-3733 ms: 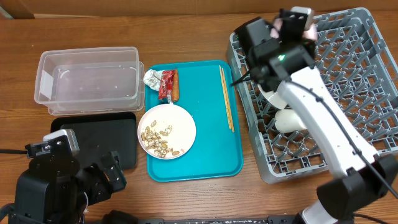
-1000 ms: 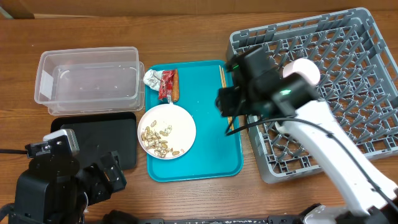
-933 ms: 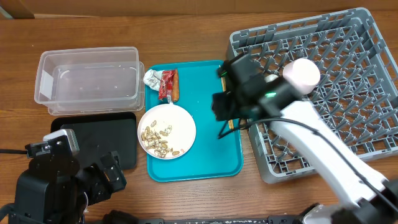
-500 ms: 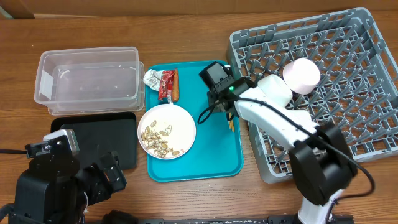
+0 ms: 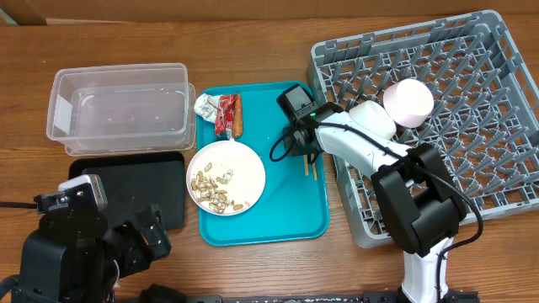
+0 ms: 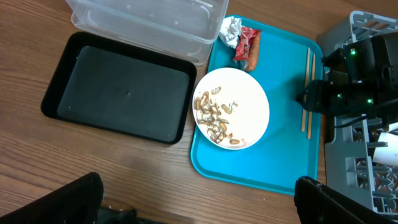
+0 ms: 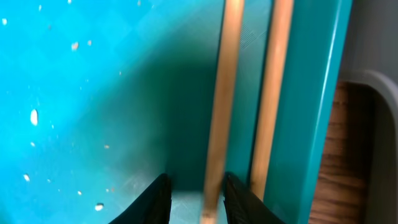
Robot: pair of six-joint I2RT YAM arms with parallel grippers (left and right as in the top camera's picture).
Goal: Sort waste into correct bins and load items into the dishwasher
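Observation:
Two wooden chopsticks [image 5: 310,162] lie along the right edge of the teal tray [image 5: 278,215]. My right gripper [image 5: 301,141] is down on them, jaws slightly open [image 7: 198,186], with one chopstick [image 7: 216,118] between the tips and the other [image 7: 272,93] outside the right finger. The white plate [image 5: 244,168] holds nut shells [image 5: 212,189]. The silvery wrapper [image 5: 204,105], red wrapper [image 5: 224,114] and sausage [image 5: 238,118] lie at the tray's far end. A pink bowl [image 5: 409,101] and a white cup [image 5: 371,118] sit in the grey rack [image 5: 472,126]. My left gripper [image 6: 199,210] is open, high over the table.
The clear tub [image 5: 118,109] stands at the far left, with the black tray [image 5: 143,189] in front of it; both show nothing inside. The rack's rim is right next to the teal tray's right edge, close to my right fingers.
My right arm has left the pink bowl in the rack, swung left and come down onto the chopsticks on the teal tray. The left arm has not moved.

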